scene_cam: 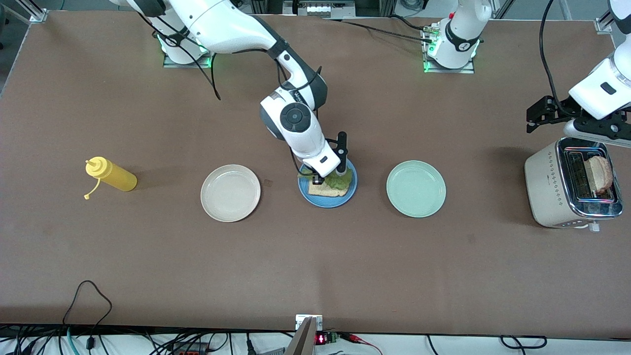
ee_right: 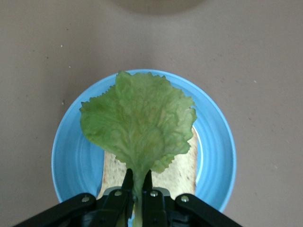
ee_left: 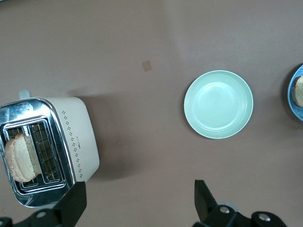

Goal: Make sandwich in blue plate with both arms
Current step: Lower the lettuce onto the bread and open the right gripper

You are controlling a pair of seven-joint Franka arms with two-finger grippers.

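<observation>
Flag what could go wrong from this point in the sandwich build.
1. The right gripper pinches only the stem of the lettuce leaf over the bread slice on the blue plate; released now, the leaf may land off-centre and overhang.
2. The left gripper hangs open beside the toaster; the second slice stands well out of the slot, but a grasp may still slip.

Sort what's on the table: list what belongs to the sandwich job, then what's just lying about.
In the job: blue plate, bread slice on it, lettuce leaf pinched by the right gripper, second bread slice in the toaster, open left gripper.
Lying about: cream plate, mint-green plate, yellow squeeze bottle.
</observation>
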